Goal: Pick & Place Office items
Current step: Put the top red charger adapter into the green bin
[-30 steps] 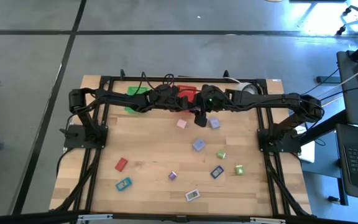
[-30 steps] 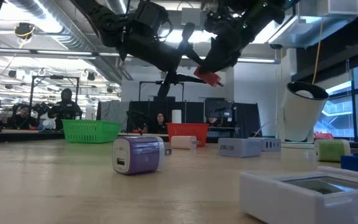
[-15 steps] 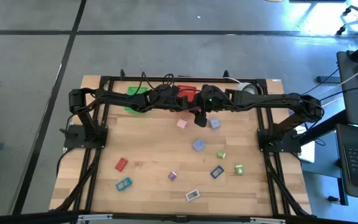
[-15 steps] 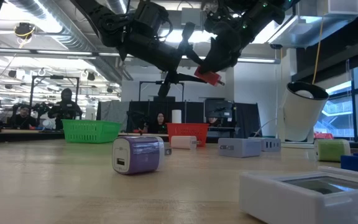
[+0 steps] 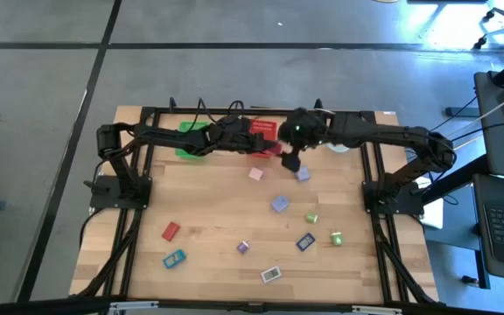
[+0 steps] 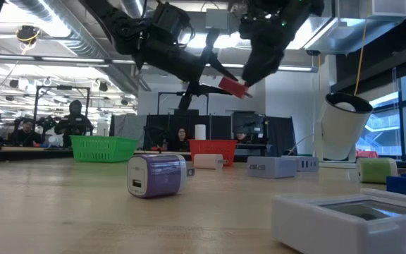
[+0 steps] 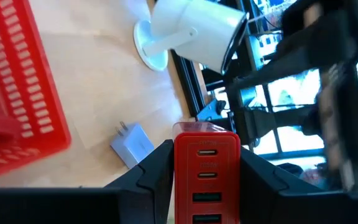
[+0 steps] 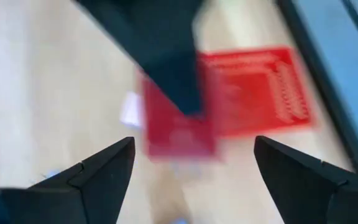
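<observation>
- Overhead, we log the left gripper (image 5: 269,149) raised over the far middle of the table (image 5: 208,206), beside the red mesh basket (image 5: 263,131); its fingers (image 7: 157,171) are closed on a red charger block (image 7: 207,168), which is held off the wood.
- We see the same red charger block (image 6: 232,87) in the level view, tilted and high in the air between the two arms.
- We note the right gripper (image 5: 292,161) just beside the left one, also raised; its fingers (image 8: 104,168) stand wide apart with nothing between them.
- We count on the far part of the table: a pink block (image 5: 255,174); a lavender block (image 5: 302,174) just right of it; a lavender-blue block (image 5: 279,205) nearer the middle.
- We count toward the near right: a small green block (image 5: 311,218); a second green block (image 5: 336,238); a blue flat piece (image 5: 305,242); a small purple block (image 5: 243,248); a white flat piece (image 5: 271,275) at the near edge.
- We count toward the near left: a red block (image 5: 171,231); a teal flat piece (image 5: 174,259).
- We also list a green mesh basket (image 5: 191,138) at the far left of the red one, partly under the left arm; a white round cup-like thing (image 6: 343,125) on the right in the level view; people (image 6: 72,116) in the room beyond the table.
</observation>
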`<state>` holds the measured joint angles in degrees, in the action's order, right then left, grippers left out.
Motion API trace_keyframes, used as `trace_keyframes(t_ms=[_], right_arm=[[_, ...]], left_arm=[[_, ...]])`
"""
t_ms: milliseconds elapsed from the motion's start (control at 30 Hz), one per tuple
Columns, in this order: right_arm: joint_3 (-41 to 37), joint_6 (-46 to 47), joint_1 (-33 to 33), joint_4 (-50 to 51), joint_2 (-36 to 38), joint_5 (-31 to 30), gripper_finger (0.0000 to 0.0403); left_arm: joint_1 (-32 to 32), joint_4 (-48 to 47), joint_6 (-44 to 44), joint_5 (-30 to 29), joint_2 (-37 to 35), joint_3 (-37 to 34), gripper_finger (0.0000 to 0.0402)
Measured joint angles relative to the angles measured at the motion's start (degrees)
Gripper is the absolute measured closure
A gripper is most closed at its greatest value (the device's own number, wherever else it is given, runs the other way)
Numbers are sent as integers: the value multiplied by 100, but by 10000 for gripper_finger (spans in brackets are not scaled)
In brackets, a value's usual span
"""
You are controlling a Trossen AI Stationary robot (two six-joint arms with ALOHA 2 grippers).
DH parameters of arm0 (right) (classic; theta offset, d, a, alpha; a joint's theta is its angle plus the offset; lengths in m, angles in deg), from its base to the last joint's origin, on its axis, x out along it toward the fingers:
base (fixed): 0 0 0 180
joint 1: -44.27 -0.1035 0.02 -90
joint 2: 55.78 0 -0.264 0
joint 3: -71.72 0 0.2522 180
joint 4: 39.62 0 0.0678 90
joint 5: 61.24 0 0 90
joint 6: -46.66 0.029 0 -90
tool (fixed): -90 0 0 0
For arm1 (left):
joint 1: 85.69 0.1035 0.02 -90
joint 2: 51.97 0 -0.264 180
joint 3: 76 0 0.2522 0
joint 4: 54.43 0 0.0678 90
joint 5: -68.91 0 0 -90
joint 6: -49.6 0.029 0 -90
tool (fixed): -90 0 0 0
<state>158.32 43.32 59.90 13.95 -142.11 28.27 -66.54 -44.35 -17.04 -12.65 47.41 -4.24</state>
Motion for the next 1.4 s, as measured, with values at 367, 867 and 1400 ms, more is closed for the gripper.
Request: trace_keyframes(t_ms=[367, 867, 1400], right_arm=[[1307, -474, 383, 2752, 200, -835, 90], [831, 708, 566, 2001, 1989, -987, 119], [-1883, 2286, 567, -965, 2945, -1065, 119]], left_arm=[[311, 368, 142, 367, -7, 0, 274], [768, 1122, 717, 978, -465, -2, 274], [1094, -121, 2383, 1268, -1907, 2, 274]])
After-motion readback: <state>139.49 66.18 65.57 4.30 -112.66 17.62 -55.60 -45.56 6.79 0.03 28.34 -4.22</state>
